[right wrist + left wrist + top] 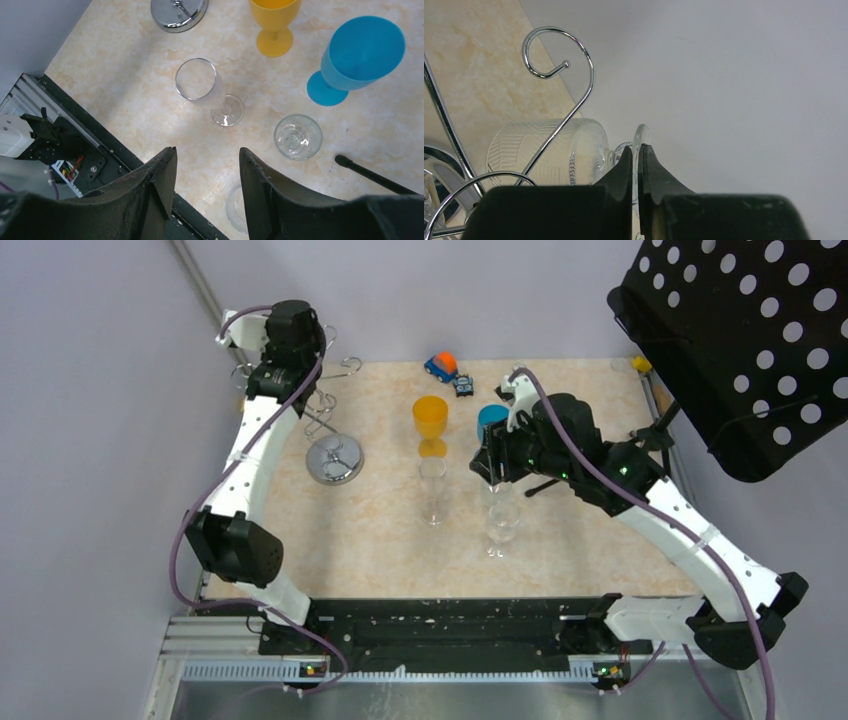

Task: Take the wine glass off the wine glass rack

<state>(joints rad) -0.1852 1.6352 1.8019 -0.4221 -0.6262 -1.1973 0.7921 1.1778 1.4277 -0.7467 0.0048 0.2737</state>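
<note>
The wine glass rack stands at the back left: its round mirrored base (pixel 334 458) is on the table and its curled chrome hooks (pixel 555 55) show in the left wrist view. A clear ribbed wine glass (pixel 549 150) lies sideways among the hook arms, bowl to the left. My left gripper (pixel 638 149) is shut on the thin edge of the glass's foot (pixel 642 134). In the top view this gripper (pixel 285 370) sits high beside the rack's top. My right gripper (pixel 207 152) is open and empty above the table's middle right (pixel 492 465).
An orange goblet (pixel 431 420), a blue goblet (pixel 490 418), a tall clear flute (pixel 433 490) and a clear stemmed glass (pixel 502 525) stand mid-table. A toy car (pixel 441 366) is at the back. A black perforated stand (pixel 740 340) overhangs the right side.
</note>
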